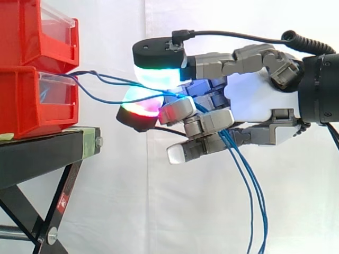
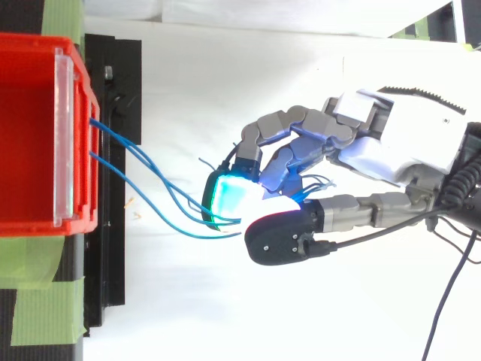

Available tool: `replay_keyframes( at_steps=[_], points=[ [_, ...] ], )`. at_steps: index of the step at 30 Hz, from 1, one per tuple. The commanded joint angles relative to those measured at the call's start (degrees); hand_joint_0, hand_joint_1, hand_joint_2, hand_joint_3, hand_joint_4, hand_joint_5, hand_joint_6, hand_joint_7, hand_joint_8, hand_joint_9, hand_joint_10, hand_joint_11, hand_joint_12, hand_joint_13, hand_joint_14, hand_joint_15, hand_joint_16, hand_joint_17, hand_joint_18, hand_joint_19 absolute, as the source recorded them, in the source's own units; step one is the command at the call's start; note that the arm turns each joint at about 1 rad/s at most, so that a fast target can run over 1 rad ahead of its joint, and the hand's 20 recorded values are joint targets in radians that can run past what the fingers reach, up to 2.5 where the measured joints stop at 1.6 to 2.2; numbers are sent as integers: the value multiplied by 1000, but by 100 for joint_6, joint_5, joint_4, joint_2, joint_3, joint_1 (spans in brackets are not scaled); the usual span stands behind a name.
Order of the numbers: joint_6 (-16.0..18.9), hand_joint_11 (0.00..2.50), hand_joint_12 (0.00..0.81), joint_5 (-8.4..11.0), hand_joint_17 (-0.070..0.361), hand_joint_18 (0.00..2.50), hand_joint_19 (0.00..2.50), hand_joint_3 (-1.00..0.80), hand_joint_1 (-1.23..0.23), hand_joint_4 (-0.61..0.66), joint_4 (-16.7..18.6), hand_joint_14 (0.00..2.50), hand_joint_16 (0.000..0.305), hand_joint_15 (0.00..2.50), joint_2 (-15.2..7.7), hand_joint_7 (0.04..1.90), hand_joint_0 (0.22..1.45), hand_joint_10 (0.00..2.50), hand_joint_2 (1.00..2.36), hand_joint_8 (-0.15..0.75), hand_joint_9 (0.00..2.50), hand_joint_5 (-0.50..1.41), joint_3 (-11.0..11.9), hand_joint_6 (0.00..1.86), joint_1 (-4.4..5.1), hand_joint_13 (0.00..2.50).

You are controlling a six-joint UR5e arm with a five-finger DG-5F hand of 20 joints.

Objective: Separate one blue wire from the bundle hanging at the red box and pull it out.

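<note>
Several thin blue wires (image 1: pixel 100 79) run from the front of the lower red bin (image 1: pixel 32 100) across the gap to my hand (image 1: pixel 254 98). In the top view the wires (image 2: pixel 150 184) fan out from the bin's front edge (image 2: pixel 79 135) and gather at the glowing pads. My hand is level with the bin and to its right, fingers curled. A cyan-green fingertip (image 1: pixel 156 71) and a red-glowing pad (image 1: pixel 139 110) pinch the wires between them. Behind the pinch the wires pass through the curled fingers and hang down (image 1: pixel 254 201). How many wires are in the pinch is hidden.
A second red bin (image 1: pixel 32 32) is stacked on the lower one. Both stand on a black stand (image 1: pixel 37 153) with green tape (image 2: pixel 37 301) on it. A white curtain hangs behind, with open space under the hand.
</note>
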Motion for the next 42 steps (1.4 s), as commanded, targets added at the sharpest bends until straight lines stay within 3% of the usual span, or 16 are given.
replay_keyframes(
  at_steps=[1,10,12,16,23,28,34,42],
  points=[
    [0,1643,326,0,82,677,794,-65,-846,252,0,994,37,1559,-1,1050,673,538,1027,330,704,-246,0,840,0,892],
    [0,1708,336,0,86,607,756,-132,-934,249,0,909,38,1601,-1,1076,689,443,1026,334,586,-263,0,828,0,809],
    [-8,1638,334,0,87,603,753,-142,-940,252,0,1010,39,1530,-1,1067,690,541,1025,332,554,-266,0,833,0,779],
    [-8,1658,335,0,87,593,737,-174,-971,247,0,969,39,1535,-1,1070,703,506,1025,327,529,-268,0,830,0,771],
    [-8,1676,336,0,86,570,736,-199,-971,238,0,954,38,1526,-1,1064,724,460,1023,329,518,-269,0,825,0,751],
    [-8,1660,328,0,83,643,793,-249,-883,254,0,999,37,1547,-1,1056,653,539,1021,346,624,-256,0,825,0,827],
    [-8,1626,321,0,82,678,821,-174,-771,253,0,1038,36,1520,-1,1039,628,587,1025,341,732,-237,0,831,0,862],
    [9,1606,312,0,80,708,811,-9,-767,249,-9,1002,36,1517,-1,1023,672,649,1026,337,808,-223,0,847,0,911]
  ],
)
